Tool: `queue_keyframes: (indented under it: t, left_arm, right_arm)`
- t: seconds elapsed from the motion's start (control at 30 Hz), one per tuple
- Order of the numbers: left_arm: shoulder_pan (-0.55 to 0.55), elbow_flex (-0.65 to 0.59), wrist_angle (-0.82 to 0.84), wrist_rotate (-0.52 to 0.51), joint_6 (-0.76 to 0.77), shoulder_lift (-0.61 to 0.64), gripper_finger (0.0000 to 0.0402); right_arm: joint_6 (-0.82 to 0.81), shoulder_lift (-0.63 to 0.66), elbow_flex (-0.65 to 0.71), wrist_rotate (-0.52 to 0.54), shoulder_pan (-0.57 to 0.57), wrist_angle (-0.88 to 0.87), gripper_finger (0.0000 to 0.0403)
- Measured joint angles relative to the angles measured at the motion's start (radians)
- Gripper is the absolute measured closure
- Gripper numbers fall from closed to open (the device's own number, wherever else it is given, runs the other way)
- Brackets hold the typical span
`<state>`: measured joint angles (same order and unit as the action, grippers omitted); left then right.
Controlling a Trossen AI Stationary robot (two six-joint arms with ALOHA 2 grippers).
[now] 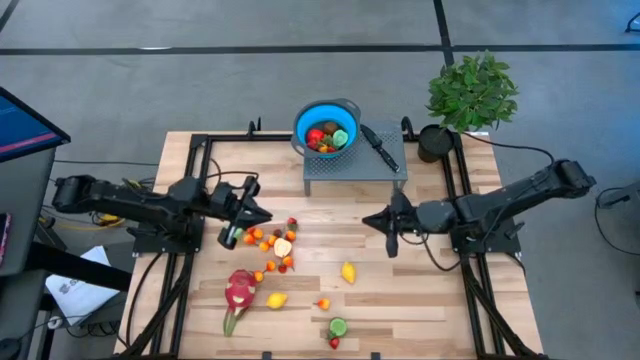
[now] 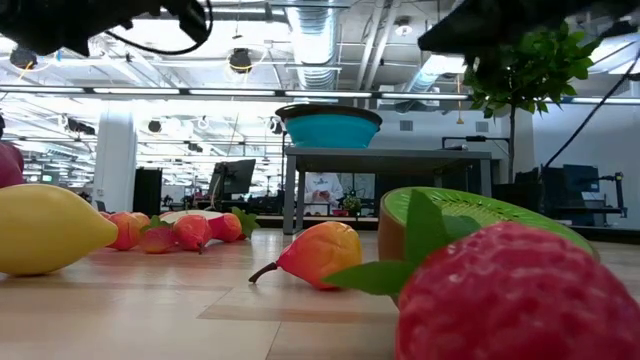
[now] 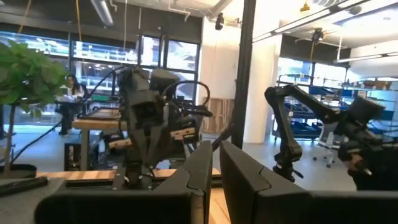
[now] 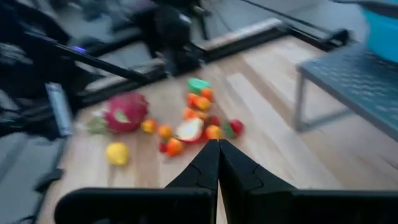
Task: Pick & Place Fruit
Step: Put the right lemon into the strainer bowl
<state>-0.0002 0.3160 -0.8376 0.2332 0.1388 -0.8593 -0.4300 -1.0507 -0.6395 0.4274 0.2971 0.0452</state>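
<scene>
Table (image 1: 420, 250): a light wooden top fills the middle of the high view, framed by black rails.
Arms: the left arm reaches in from the left edge of the frame, the right arm from the right edge; both are raised above the wood.
Grey stand (image 1: 355, 168): upper middle of the frame, carrying a blue colander (image 1: 326, 124) that already holds a few red and green fruits, with a black-handled knife (image 1: 379, 146) beside it.
Potted plant (image 1: 468, 95): upper right, off the stand's corner.
Dragon fruit (image 1: 239, 291): lower left of centre, lying on the wood, apart from both grippers.
Small fruit cluster (image 1: 275, 245): orange and red pieces just right of the left gripper's tip, untouched on the table.
Stray fruit: a lemon (image 1: 348, 272) at centre, a second yellow piece (image 1: 277, 300) by the dragon fruit, a kiwi half (image 1: 338, 326) and a strawberry (image 1: 334, 343) at the lower middle.
Left gripper (image 1: 262, 215): left of centre, hanging over the near edge of the cluster; fingers drawn nearly together, nothing between them.
Right gripper (image 1: 368, 220): right of centre, pointing toward the cluster; fingers pressed together, empty.
Step in hand: apparently between picks, with much fruit left to move and none in hand.
Next move: likely the right fingers must spread, drop over the lemon at centre, close, then carry it up to the colander.
</scene>
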Motion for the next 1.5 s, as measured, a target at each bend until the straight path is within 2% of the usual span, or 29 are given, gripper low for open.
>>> queue_keyframes:
  t: [0.13,0.2,0.33,0.43,0.53,0.77,1.07,1.27,1.37,1.5]
  left_arm:
    - [0.000,-0.026,0.003,-0.001,0.045,0.018,0.0376]
    - [0.000,-0.032,0.001,-0.001,0.065,0.018,0.0376]
    - [0.000,-0.036,0.002,-0.001,0.081,0.018,0.0376]
    - [0.000,-0.036,0.003,-0.001,0.082,0.018,0.0376]
    - [0.000,-0.036,0.003,-0.001,0.082,0.018,0.0376]
    - [0.000,-0.036,0.003,-0.001,0.071,0.017,0.0376]
    - [0.000,-0.036,0.003,-0.001,0.070,0.017,0.0376]
    - [0.000,-0.036,0.003,-0.001,0.068,0.017,0.0376]
    - [0.000,-0.036,0.003,-0.001,0.068,0.017,0.0376]
    - [0.000,-0.036,0.003,-0.001,0.068,0.017,0.0376]
  right_arm:
    - [-0.161,-0.096,-0.191,0.146,0.067,-0.279,0.0403]
    - [-0.265,-0.167,-0.291,0.165,0.095,-0.449,0.0403]
    - [-0.520,-0.317,-0.502,0.146,0.113,-0.780,0.0403]
    - [-0.669,-0.426,-0.639,0.083,0.119,-1.008,0.0403]
    - [-0.756,-0.511,-0.739,0.008,0.120,-1.146,0.0403]
    - [-0.694,-0.648,-0.800,-0.137,0.120,-1.135,0.0403]
    - [-0.727,-0.759,-0.796,-0.215,0.122,-1.095,0.0403]
    - [-0.731,-0.768,-0.792,-0.204,0.143,-1.068,0.0403]
    - [-0.744,-0.738,-0.738,-0.191,0.149,-1.028,0.0403]
    - [-0.813,-0.674,-0.583,-0.178,0.146,-0.878,0.0403]
